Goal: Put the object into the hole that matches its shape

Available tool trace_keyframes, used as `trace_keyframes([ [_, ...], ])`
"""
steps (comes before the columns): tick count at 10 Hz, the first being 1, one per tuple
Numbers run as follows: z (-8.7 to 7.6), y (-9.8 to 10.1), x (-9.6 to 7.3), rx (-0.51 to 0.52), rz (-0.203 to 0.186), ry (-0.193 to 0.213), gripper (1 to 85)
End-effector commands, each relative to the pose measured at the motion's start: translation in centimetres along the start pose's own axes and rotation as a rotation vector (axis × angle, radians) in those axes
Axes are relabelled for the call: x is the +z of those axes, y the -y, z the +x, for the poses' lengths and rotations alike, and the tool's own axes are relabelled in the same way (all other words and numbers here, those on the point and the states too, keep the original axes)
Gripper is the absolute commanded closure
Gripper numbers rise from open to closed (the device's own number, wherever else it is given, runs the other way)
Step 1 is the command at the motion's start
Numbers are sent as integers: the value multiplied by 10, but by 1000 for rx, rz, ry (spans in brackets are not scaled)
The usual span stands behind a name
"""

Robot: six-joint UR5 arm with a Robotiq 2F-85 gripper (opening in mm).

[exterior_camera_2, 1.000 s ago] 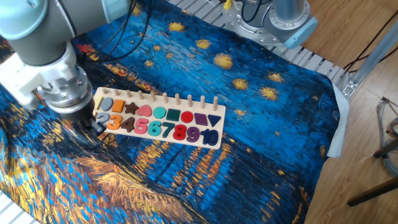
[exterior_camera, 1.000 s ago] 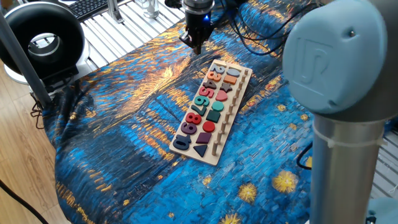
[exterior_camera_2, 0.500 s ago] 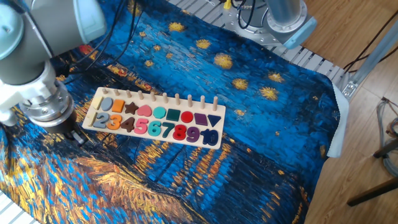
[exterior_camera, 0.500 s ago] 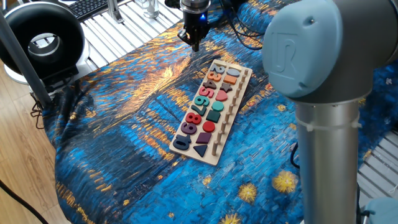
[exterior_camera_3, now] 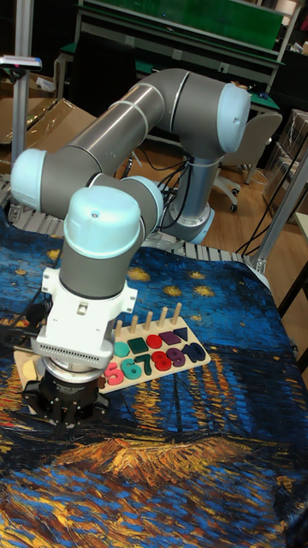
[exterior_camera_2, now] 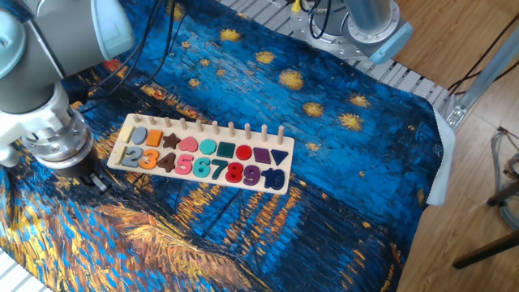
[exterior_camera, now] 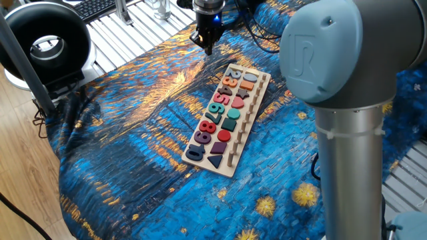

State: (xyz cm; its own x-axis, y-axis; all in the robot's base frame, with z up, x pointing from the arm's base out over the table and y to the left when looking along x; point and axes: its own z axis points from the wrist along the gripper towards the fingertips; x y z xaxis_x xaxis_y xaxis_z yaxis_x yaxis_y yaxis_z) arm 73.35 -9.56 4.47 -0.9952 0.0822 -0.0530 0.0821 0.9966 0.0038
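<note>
In one fixed view, one pale wooden puzzle board [exterior_camera: 227, 120] lies on the starry blue-and-gold cloth [exterior_camera: 133, 133] with one column of coloured numbers, one of shape pieces and a row of pegs; the gripper [exterior_camera: 207, 45] hangs just past the board's far end, and I cannot tell whether its fingers are spread or pinching.

In the other fixed view the numbers read 2 to 10, ten pegs stand behind them, a cream-yellow object [exterior_camera_2: 119, 152] sits at the board's left end by the 2, and the gripper [exterior_camera_2: 87, 180] is just left of it.

The tall fixed view shows 5 to 10.

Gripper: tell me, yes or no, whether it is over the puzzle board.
No, the gripper hangs over the blue cloth, beside the puzzle board.
</note>
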Motion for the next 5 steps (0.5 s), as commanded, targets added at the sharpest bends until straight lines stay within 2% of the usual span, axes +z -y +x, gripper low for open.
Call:
trace_keyframes([
  [1,-12,0,-1,64,-8,45,847],
  [2,-10,-1,-1,64,-12,36,847],
  [3,-15,10,4,36,3,-5,847],
  [4,-20,16,5,16,5,-9,847],
  [5,-23,16,5,0,7,5,847],
])
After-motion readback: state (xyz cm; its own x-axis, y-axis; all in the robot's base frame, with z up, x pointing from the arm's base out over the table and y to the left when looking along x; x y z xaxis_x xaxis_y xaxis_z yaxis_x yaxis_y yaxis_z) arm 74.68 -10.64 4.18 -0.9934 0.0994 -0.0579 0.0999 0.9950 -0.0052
